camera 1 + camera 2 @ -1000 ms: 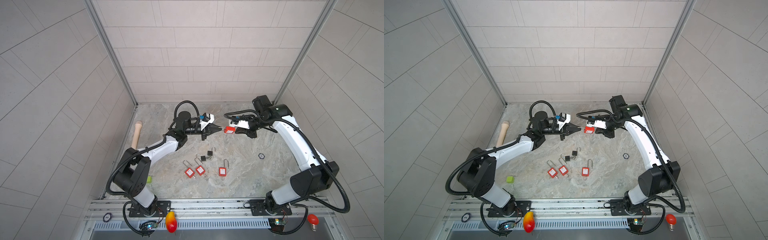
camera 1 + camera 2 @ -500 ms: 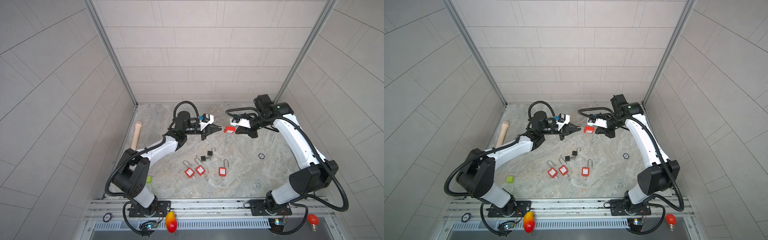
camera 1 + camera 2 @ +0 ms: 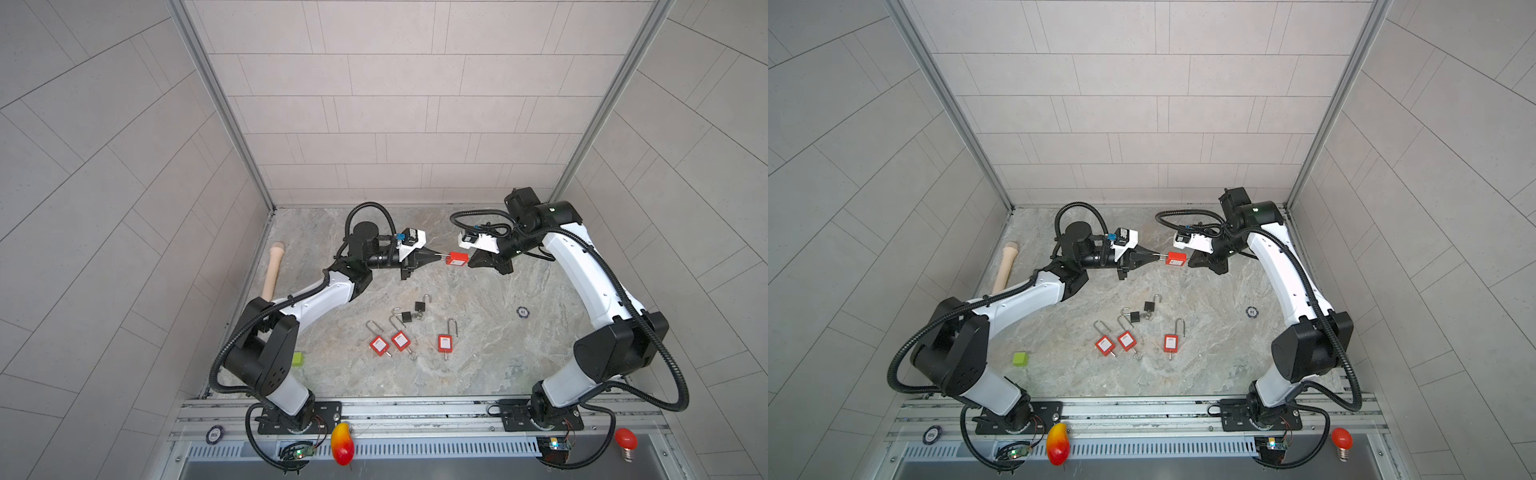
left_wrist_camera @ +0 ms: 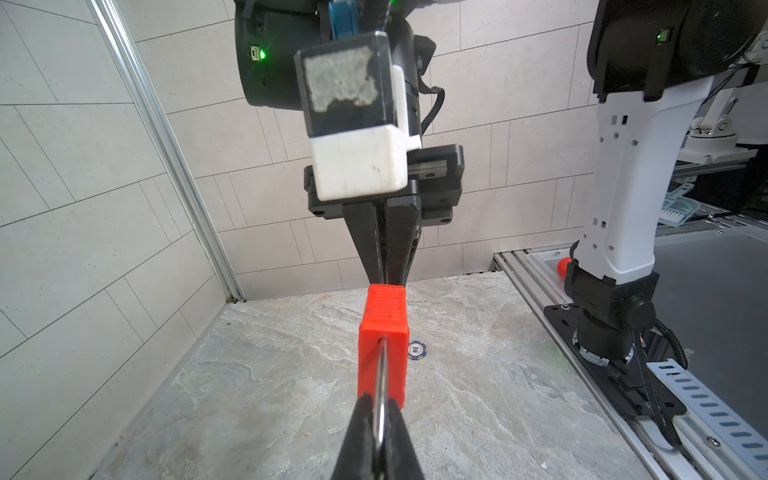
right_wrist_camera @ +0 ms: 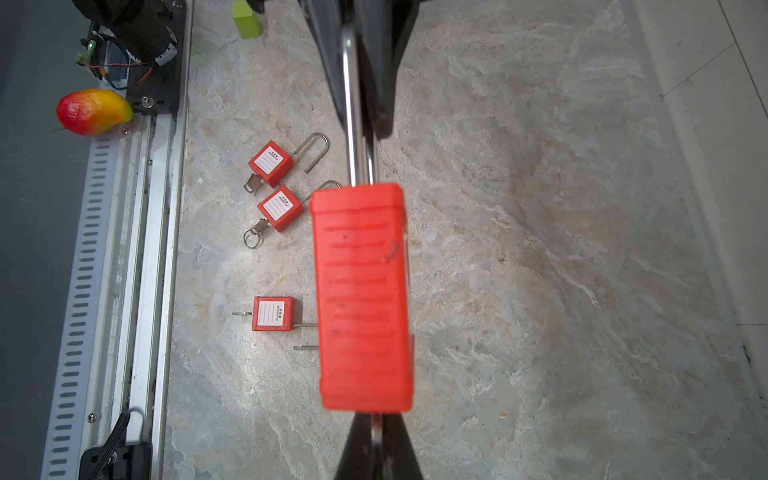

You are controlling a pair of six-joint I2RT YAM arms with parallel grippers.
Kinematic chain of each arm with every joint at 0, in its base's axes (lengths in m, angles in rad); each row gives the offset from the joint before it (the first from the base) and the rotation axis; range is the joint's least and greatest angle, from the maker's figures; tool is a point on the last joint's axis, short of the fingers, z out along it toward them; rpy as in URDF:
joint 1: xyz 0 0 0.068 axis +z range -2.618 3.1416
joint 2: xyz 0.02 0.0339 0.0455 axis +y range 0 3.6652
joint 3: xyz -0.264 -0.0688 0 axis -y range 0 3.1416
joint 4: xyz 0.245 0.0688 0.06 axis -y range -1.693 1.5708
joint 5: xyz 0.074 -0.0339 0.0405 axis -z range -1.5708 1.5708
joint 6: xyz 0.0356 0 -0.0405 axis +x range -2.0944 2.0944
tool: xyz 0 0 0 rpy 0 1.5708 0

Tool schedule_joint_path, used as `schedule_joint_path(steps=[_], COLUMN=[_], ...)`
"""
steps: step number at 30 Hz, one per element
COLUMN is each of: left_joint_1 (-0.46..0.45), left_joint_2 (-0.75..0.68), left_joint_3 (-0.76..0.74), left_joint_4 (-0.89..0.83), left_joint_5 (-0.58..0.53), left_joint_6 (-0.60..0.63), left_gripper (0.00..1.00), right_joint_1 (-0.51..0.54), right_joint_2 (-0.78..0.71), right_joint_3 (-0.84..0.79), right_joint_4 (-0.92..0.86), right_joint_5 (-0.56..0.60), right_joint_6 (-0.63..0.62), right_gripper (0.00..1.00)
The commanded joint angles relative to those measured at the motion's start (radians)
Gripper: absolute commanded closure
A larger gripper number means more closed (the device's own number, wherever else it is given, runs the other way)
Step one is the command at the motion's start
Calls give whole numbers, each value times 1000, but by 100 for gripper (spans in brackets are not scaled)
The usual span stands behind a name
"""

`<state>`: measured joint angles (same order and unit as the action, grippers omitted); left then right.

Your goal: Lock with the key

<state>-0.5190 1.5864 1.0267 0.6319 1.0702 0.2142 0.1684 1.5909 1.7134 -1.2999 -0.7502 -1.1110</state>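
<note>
Black-fingered and closed, the left gripper pinches the steel shackle of a red padlock, a short way out from the body. Facing it, the right gripper is closed at the opposite, keyway end. What it holds is most likely the key, though the right wrist view shows only a thin sliver between the fingers. The padlock hangs level between the two arms, above the tabletop toward the back of the cell, touching nothing else. In the right wrist view both shackle legs appear to enter the body, so the shackle looks pushed home, but I cannot confirm it is latched.

Judged from this, the step in hand is the turn of the key, with the lock braced at both ends. The next move calls for the right wrist to roll about the padlock's long axis. Meanwhile the left grip must resist the twist, since the thin round shackle could swivel between the pads. After that, the key must be drawn straight out.

Further forward, three red padlocks and two black padlocks lie open on the tabletop.
</note>
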Motion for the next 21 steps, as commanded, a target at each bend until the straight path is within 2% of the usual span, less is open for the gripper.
schedule_joint_path(steps=[1,7,17,21], left_joint_1=[36,53,54,54], left_joint_2=[-12,-6,-16,-29], left_joint_3=[40,41,23,14], left_joint_4=[14,64,77,74], left_joint_5=[18,22,21,13], left_joint_6=[-41,-123,-74,-24], left_gripper=[100,100,100,100], right_joint_1=[-2,5,5,-6], right_joint_2=[-50,-127,-114,-93], right_joint_3=[-55,-142,-135,-119], right_joint_4=[43,185,101,60], right_joint_5=[99,130,93,35], right_joint_6=[-9,-3,11,31], right_gripper=[100,100,100,100])
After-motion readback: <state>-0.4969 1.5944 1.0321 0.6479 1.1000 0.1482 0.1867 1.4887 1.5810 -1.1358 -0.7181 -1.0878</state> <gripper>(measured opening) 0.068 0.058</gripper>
